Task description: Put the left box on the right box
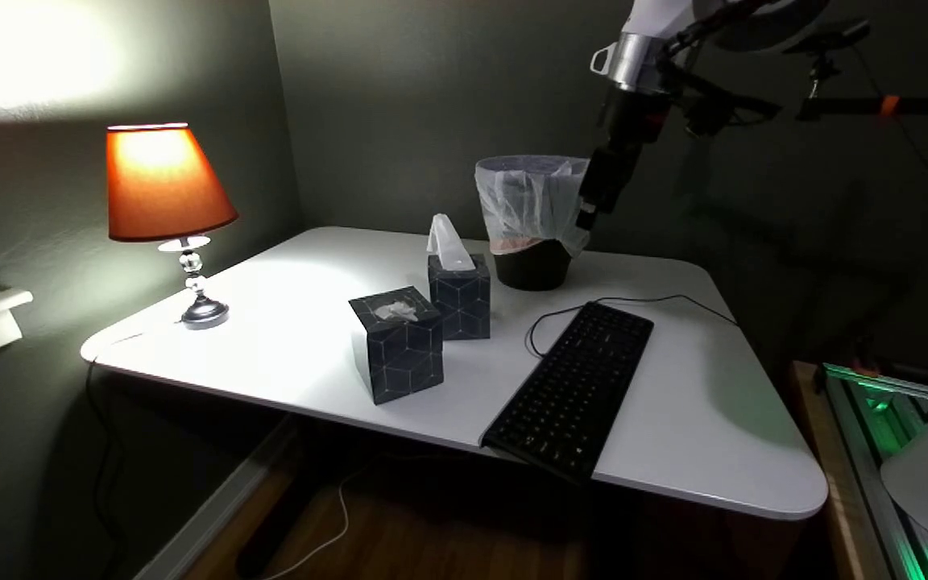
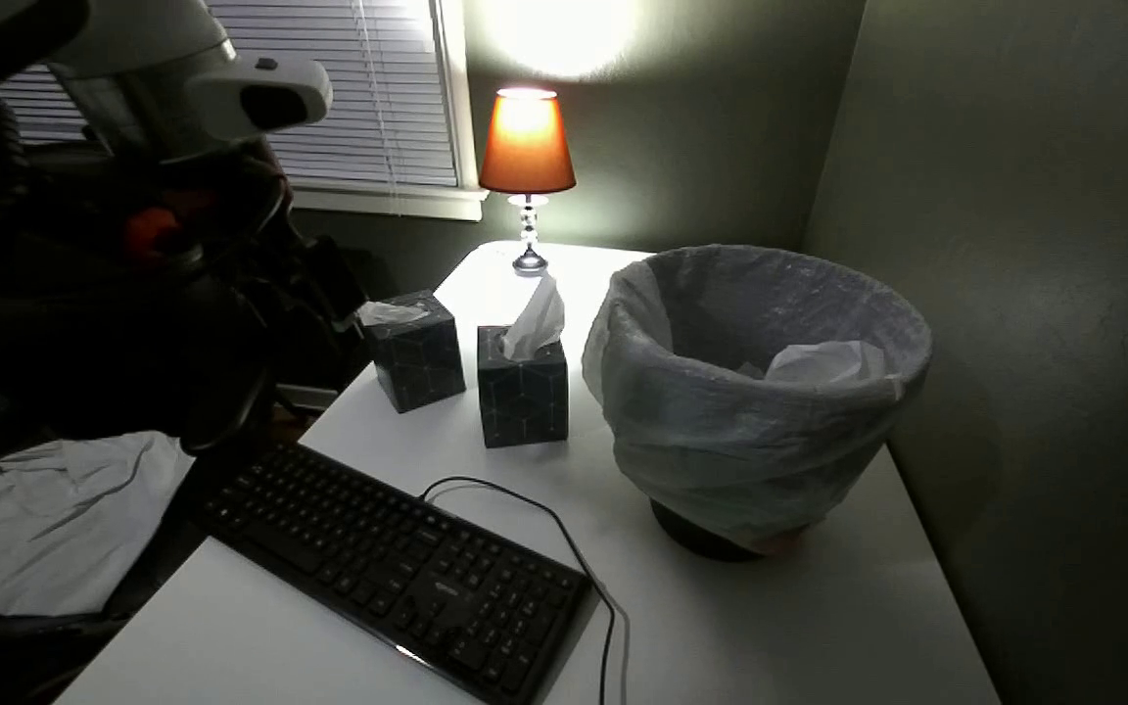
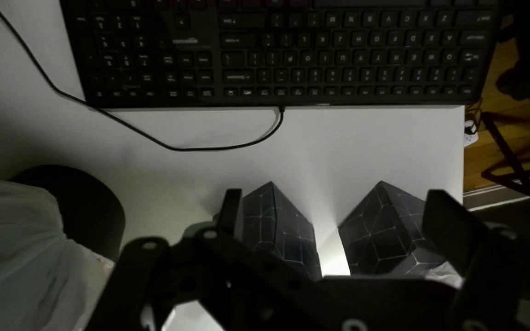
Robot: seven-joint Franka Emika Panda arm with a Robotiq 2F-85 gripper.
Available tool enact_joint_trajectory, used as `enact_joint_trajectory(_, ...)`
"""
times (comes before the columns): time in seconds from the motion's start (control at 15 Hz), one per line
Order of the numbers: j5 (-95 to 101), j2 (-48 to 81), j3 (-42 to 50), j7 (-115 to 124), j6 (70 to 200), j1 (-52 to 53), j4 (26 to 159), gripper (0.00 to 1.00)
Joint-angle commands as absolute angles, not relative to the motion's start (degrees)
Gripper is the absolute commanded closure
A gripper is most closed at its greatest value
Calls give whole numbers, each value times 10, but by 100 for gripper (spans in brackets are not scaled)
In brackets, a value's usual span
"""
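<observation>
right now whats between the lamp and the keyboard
The left tissue box and the right tissue box, plus a curve of black cable close to the keyboard. Both exterior views show this.

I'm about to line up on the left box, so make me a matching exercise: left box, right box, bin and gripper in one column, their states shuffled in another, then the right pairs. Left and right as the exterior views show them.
Things
1. left box
2. right box
3. bin
4. gripper

States
A. open, with nothing held
B. tall white tissue rising from its top
C. lined with a pale bag
D. low white tissue in its opening

Right pairs: 1-D, 2-B, 3-C, 4-A
</observation>
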State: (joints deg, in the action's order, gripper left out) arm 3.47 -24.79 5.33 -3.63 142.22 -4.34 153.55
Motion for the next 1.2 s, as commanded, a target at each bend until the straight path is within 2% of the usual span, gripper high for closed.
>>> enact_joint_trajectory(0.0,18,-158,25,19,1428,-34,1477,0)
enact_joint_trajectory(0.53,48,-50,-12,146,1442,-35,1375,0)
enact_joint_trajectory(0.6,33,-78,-3,118,1445,-32,1400,0)
enact_joint_trajectory(0.93,39,-53,-4,127,1445,-31,1378,0)
enact_joint_trajectory(1.13,-36,-42,4,142,1534,-29,1388,0)
